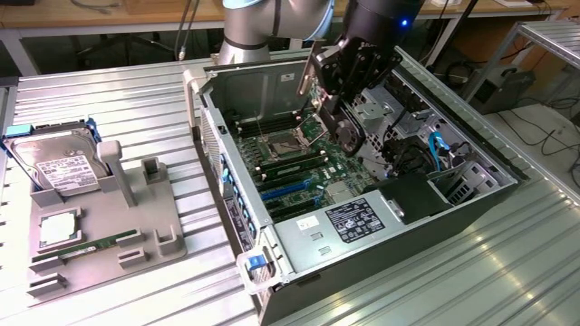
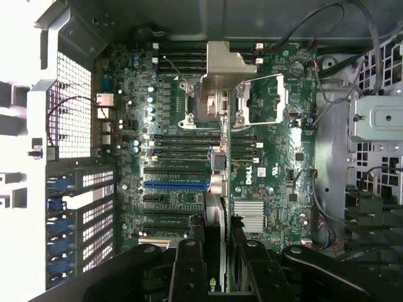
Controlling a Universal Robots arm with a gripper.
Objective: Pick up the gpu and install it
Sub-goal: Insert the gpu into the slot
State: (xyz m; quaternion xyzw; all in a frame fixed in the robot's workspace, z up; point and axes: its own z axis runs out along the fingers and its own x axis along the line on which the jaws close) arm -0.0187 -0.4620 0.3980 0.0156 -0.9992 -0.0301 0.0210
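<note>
Above open case (image 1: 244, 92), half-open gripper (image 2: 217, 242) clamps gpu (image 2: 220, 189).

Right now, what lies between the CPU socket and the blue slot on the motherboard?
Between the CPU socket and the blue slot run rows of long black slots, shown in the wrist view; the held gpu hangs above them.

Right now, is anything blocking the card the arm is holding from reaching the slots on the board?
Nothing visible does. The tool grips the gpu edge-down over the motherboard, and the expansion slots beneath it look bare. The loose cables lie off to the exterior view's right, beside the board.
</note>
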